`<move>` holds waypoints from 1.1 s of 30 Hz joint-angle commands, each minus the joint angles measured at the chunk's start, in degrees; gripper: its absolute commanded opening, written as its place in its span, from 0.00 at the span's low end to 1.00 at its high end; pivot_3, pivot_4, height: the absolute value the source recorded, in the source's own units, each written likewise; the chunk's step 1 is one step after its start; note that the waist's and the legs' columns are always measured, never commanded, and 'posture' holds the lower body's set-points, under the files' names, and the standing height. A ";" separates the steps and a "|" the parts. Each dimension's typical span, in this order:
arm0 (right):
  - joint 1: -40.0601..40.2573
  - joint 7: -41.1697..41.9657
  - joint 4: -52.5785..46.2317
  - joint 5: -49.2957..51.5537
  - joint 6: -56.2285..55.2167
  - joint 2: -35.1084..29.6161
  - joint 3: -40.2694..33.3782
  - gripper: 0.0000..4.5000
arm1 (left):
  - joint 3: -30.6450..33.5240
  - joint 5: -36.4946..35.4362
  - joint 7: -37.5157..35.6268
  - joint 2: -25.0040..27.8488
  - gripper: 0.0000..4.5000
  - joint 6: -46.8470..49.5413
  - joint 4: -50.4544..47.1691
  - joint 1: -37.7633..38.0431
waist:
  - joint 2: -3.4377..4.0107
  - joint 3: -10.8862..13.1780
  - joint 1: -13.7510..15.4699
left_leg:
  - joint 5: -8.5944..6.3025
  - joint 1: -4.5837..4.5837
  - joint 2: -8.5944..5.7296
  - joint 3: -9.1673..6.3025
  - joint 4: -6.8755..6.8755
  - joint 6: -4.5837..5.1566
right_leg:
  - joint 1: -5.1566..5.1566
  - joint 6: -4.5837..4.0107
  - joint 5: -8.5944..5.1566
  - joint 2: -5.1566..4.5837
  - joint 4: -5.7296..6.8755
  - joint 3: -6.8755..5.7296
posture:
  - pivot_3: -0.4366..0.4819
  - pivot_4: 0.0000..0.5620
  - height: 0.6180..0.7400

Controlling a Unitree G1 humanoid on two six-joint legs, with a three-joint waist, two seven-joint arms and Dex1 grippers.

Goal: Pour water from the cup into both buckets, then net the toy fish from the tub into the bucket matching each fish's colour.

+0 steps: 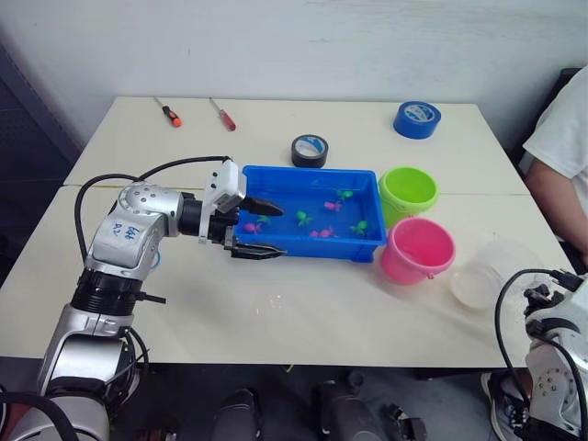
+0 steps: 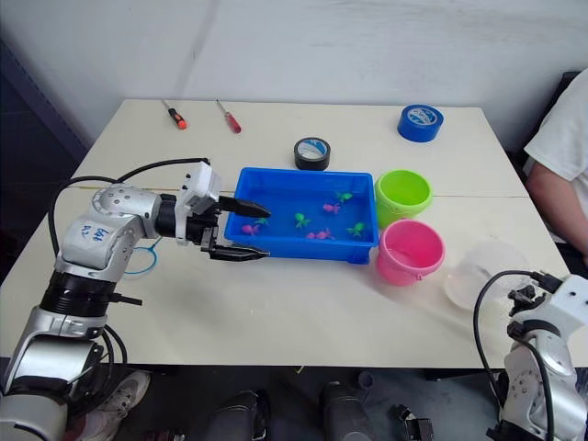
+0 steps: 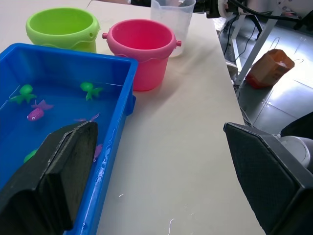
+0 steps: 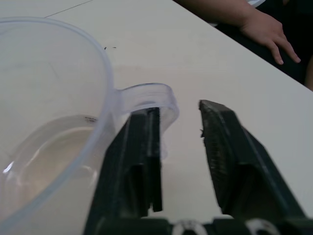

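Fingers of the left gripper (image 1: 266,226) spread wide at the tub (image 1: 276,178) rim, holding nothing. Green and pink toy fish (image 1: 303,218) sit inside. Green bucket (image 1: 408,189), pink bucket (image 1: 418,250), then the cup (image 1: 487,274) near the counter (image 1: 312,312) edge; right gripper (image 4: 178,122) fingers part around its handle.

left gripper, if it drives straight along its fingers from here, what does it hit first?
Probably the pink bucket. The open left gripper straddles the tub's near wall, pointing along it toward that bucket; depth is uncertain.

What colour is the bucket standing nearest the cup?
Pink bucket, beside the clear cup; clearest in the left wrist view.
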 commanded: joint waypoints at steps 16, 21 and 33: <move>0.15 -0.76 -1.39 1.98 -3.68 -0.36 -0.80 0.00 | 1.62 -1.10 0.30 0.58 1.00 -0.30 -1.23 -0.02 | -0.02 -0.01 0.03 | 0.00 0.02 0.00 -0.01 0.04 0.00 | 0.04 0.00 0.00 -0.01 0.01 -0.01 | 0.48 0.27 0.95; 0.27 0.74 -4.12 3.26 -4.16 -1.02 0.14 0.00 | 1.56 -0.84 0.14 0.60 1.00 -0.79 -0.42 -0.35 | -0.01 -0.01 0.02 | 0.00 0.02 0.00 -0.01 0.03 0.00 | 0.04 0.00 0.00 -0.01 0.01 0.00 | 0.48 0.27 0.95; -0.16 3.71 -10.12 3.56 -3.26 -7.21 -0.21 0.00 | 0.78 0.26 -0.75 -0.45 1.00 -3.61 5.10 -3.42 | 0.10 0.06 0.04 | 0.00 0.00 -0.01 0.01 0.03 0.01 | 0.00 0.01 0.00 0.00 0.01 0.01 | 0.48 0.27 0.95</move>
